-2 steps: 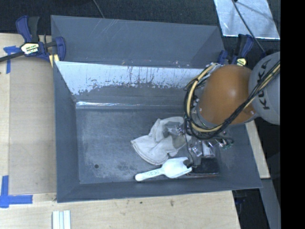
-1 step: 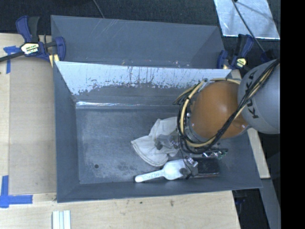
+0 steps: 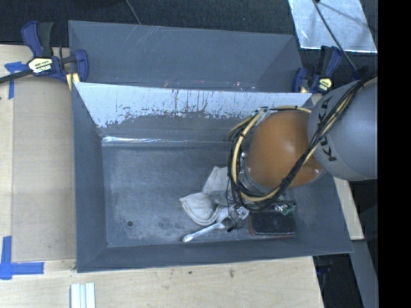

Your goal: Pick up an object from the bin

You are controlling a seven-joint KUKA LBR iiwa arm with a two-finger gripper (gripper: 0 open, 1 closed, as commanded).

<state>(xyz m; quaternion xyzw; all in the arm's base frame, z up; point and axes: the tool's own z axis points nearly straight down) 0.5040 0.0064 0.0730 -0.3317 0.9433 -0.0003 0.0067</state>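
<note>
A grey metal bin [image 3: 128,172] seen from above, with a robot arm reaching into it from the right. The landmark here is a crumpled pale cloth [image 3: 204,197], white and grey, lying on the bin floor right of centre and toward the near wall.

To the left of the cloth the bin floor is bare, scuffed grey metal.

Just in front of the cloth, touching or nearly touching its near edge, lies a slim silvery metal utensil [image 3: 204,231]. It lies at a slant, its left end nearer the front wall and its right end rising toward the cloth's right side. Its exact kind cannot be made out.

At the cloth's right edge, close above the utensil's right end, sits the claw [image 3: 235,214], low in the bin. It is largely hidden beneath the wrist, so whether it is open or closed cannot be told, nor whether it has hold of anything.

Just right of the claw, and so a little further right of the cloth, a flat dark rectangular thing [image 3: 273,224] lies on the floor.

Above and to the right of the cloth hangs the wrist's rounded orange cover [image 3: 279,153], looped with black and yellow cables [image 3: 239,153], joined to the grey arm [image 3: 350,133].
</note>
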